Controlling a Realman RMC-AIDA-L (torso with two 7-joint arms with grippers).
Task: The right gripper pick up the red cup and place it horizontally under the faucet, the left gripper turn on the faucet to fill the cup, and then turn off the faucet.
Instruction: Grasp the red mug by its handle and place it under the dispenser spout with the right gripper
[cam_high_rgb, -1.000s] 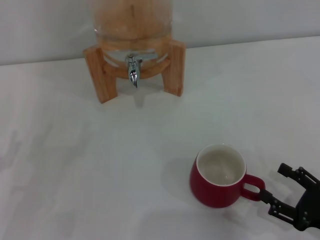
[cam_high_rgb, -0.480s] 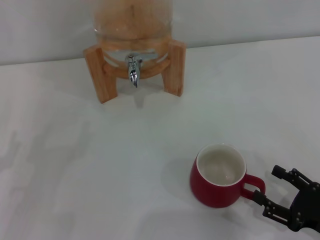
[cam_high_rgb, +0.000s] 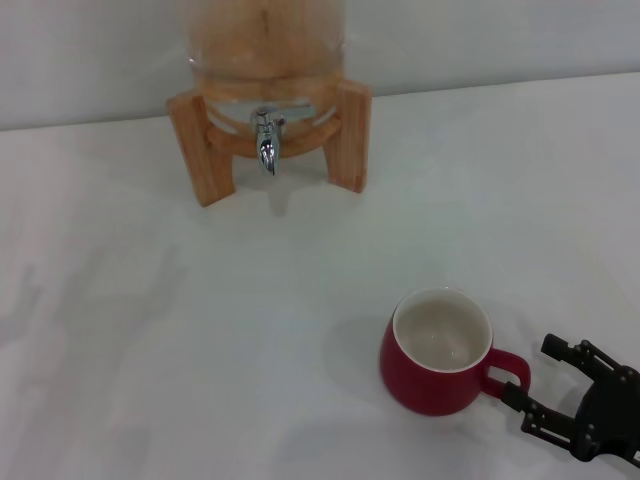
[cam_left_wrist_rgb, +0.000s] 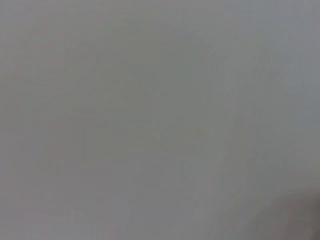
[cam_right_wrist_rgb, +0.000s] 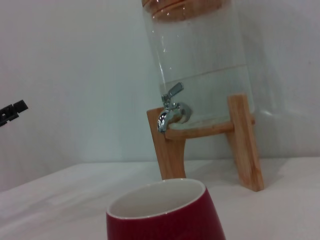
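At the near right corner of the white table (cam_high_rgb: 150, 330), the right gripper (cam_high_rgb: 535, 385) rests low with its black fingers spread wide, one on each side of the red cup's loop handle but closed on nothing. Just left of it, the red cup (cam_high_rgb: 437, 352) stands upright with its white inside facing up, well apart from the dispenser. Farther back and to the left, the faucet (cam_high_rgb: 265, 140) juts from a glass water jar (cam_right_wrist_rgb: 200, 65) seated on a wooden stand (cam_high_rgb: 268, 140), spout pointing down. The left gripper appears at the left edge of the right wrist view, and it is open.
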